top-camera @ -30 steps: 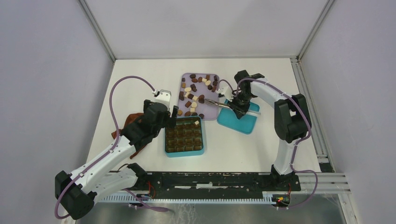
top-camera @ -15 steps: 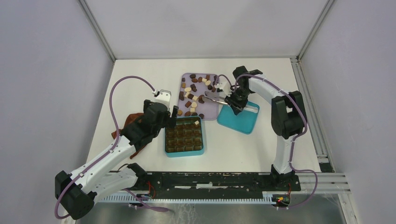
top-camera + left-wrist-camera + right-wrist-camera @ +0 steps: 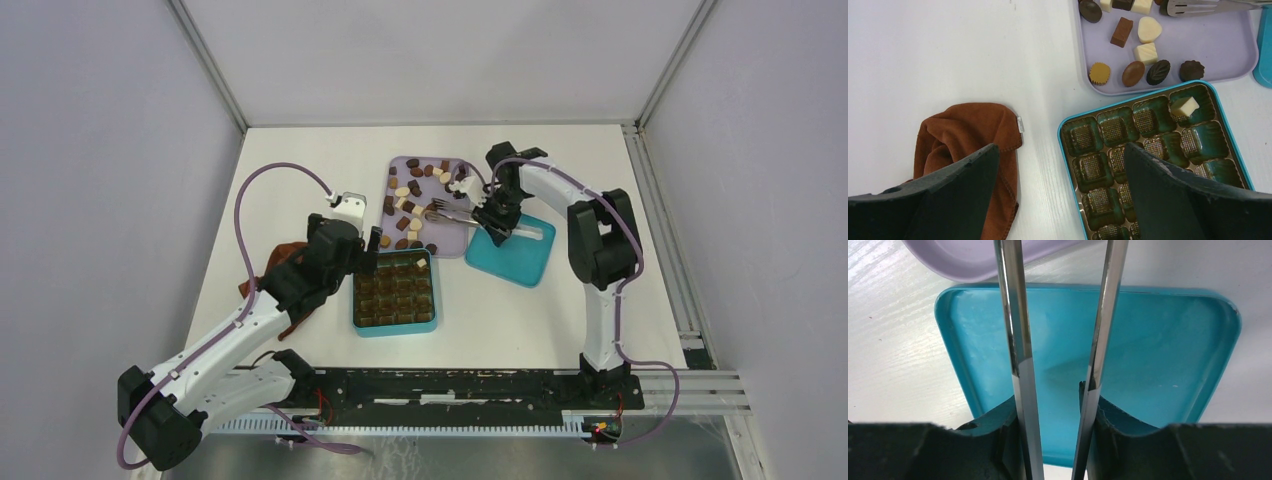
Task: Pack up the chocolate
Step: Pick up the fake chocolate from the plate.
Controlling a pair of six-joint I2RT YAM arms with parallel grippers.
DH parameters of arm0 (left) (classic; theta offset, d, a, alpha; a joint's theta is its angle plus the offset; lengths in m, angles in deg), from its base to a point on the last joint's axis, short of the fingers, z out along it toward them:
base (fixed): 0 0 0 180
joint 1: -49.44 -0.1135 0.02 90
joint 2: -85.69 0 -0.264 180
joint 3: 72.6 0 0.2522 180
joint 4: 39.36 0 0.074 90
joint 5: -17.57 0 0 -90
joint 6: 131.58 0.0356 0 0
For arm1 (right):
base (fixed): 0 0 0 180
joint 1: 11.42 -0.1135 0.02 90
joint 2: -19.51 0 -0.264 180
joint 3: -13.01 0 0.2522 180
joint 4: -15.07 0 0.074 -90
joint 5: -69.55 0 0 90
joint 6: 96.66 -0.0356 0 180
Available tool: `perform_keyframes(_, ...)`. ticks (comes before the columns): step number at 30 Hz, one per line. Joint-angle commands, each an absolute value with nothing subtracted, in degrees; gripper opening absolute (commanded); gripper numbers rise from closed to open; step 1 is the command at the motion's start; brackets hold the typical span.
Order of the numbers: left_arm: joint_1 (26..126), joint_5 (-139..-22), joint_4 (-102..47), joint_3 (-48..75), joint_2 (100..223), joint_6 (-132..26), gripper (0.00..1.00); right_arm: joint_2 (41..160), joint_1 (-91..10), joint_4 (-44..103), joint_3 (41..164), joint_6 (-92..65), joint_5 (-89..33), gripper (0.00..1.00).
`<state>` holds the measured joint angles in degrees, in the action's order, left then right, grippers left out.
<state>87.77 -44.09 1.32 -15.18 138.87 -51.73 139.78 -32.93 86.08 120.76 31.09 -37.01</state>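
My right gripper (image 3: pixel 497 214) clamped the tongs (image 3: pixel 455 213), their parted tips pointing left across the tray's (image 3: pixel 450 236) right edge toward the chocolate (image 3: pixel 414 188).

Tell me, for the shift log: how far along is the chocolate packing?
Barely begun. Done: one white chocolate sits in a corner of the teal box. In hand: the right gripper holds tongs, tips over the purple tray. Left: the tray's many loose pieces; the other visible cells look empty.

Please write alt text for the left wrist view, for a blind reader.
A teal box holds one white chocolate in a corner cell. Beyond it is a lilac tray of chocolates; beside it, a brown cloth.
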Motion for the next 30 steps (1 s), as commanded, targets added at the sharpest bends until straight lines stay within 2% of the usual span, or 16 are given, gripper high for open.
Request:
perform_keyframes(1,87.25,-43.91,-0.73,-14.93,138.50,-49.14,0.99,140.64,-34.37,87.30,123.70,30.91,-36.56,0.43)
perform_keyframes(15,87.04,-44.47,-0.81,-14.89,138.51,-49.05,0.99,134.35,-35.91,84.32,114.22,31.36,-32.04,0.42)
perform_keyframes(30,87.07,-44.22,-0.64,-14.98,138.51,-49.17,0.99,139.27,-36.43,87.28,121.67,30.78,-35.67,0.41)
